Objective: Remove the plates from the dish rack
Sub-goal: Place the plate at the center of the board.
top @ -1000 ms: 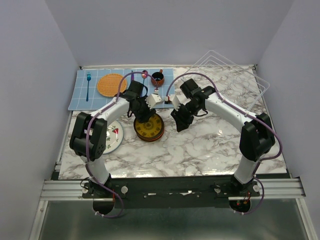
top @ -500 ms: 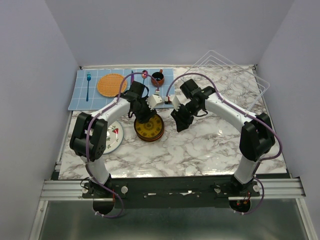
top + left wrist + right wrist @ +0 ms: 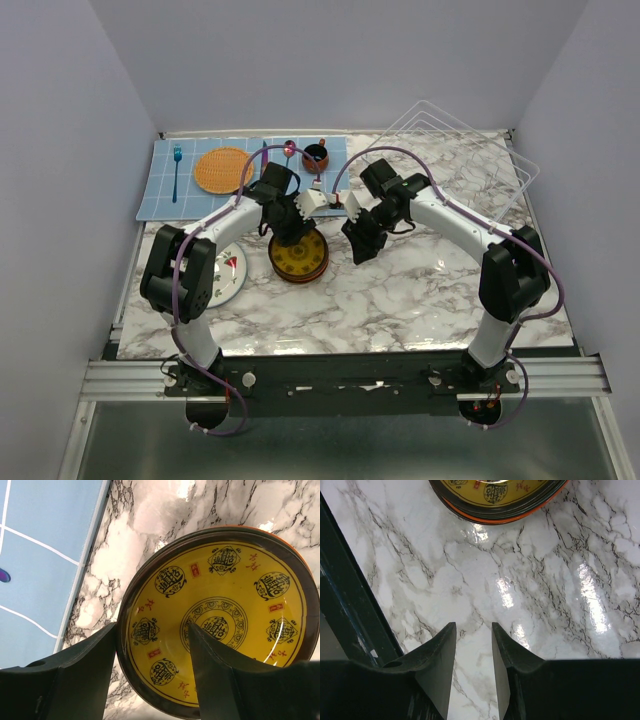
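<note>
The left gripper (image 3: 151, 625) stands spread, its fingers either side of the mustard-yellow plate (image 3: 225, 580) rim (plate lying flat), while the right gripper (image 3: 473, 626) hangs parted, holding nothing.

pale lavender walls (image 3: 60, 120) around a glossy, grey-veined white marble table (image 3: 400, 290)

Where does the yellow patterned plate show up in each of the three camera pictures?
Top external: the yellow plate is small, a little left of centre on the marble tabletop.
Left wrist: it fills most of the picture, seen close from above.
Right wrist: only its edge shows, at the top of the picture.
Shared landmark: the glossy white marble with grey veins lies beside the plate in all three.
</note>
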### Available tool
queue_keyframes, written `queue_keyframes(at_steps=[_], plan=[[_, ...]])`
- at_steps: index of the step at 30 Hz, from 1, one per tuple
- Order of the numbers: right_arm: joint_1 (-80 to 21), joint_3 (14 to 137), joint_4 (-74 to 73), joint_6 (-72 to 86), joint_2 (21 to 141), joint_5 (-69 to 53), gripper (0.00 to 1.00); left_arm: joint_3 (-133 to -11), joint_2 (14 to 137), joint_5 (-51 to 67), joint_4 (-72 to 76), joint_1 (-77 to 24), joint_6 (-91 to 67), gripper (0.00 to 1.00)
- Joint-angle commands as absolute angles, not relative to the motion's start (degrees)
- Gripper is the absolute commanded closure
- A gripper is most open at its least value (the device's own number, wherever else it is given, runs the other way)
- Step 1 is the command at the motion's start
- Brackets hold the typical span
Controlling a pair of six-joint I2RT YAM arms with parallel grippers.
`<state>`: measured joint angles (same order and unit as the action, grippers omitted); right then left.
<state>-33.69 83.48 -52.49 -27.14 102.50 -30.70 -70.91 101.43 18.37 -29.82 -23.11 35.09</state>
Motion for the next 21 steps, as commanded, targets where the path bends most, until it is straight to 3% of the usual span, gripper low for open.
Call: queue_keyframes(at_steps=[1,21], plan=[[-34.01,82.62,-51.77,-28.30,101.34,-30.94,0.57,-71.37,101.69,17.40,-28.56,-23.82,34.37,0.33],[-34.01,82.18,-51.33,-28.30,101.51,-30.94,0.58,-69.96,98.97,15.82,-28.21,-24.79,34.28,0.32]])
